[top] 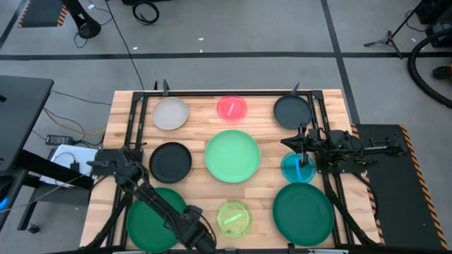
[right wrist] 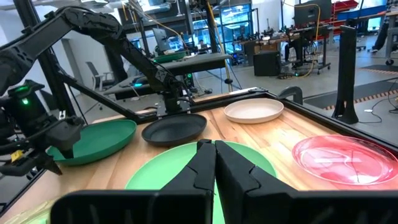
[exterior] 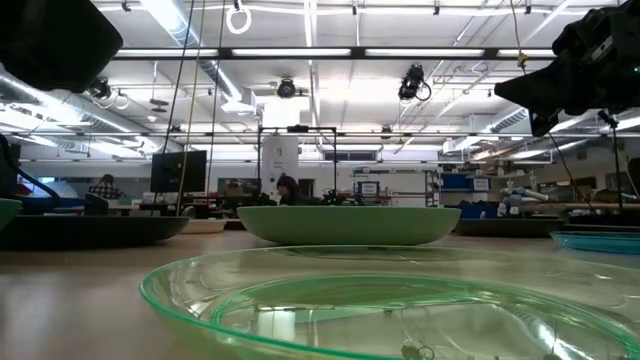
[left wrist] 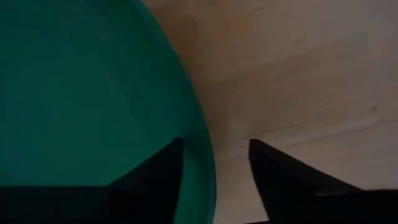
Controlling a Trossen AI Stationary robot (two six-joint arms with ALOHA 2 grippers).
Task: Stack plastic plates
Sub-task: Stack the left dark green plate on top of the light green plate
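Only my left wrist view shows the left gripper (left wrist: 214, 163) open astride the dark green round plastic plate's (left wrist: 74, 93) rim; right gripper (right wrist: 214, 163) clenched empty.

nine plastic plates (top: 232, 156) unstacked, spread apart

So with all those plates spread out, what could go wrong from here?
The left hand sits open astride the rim of a dark green plate, one finger over the dish and one over bare wood. That rim is thin, so the plate might slip or tilt when lifted.

The yellow-green plate lies close beside it, so swinging the big plate out could bump it.

The right hand is shut and hangs above the cyan plate; crossing arms could collide over the light green plate.
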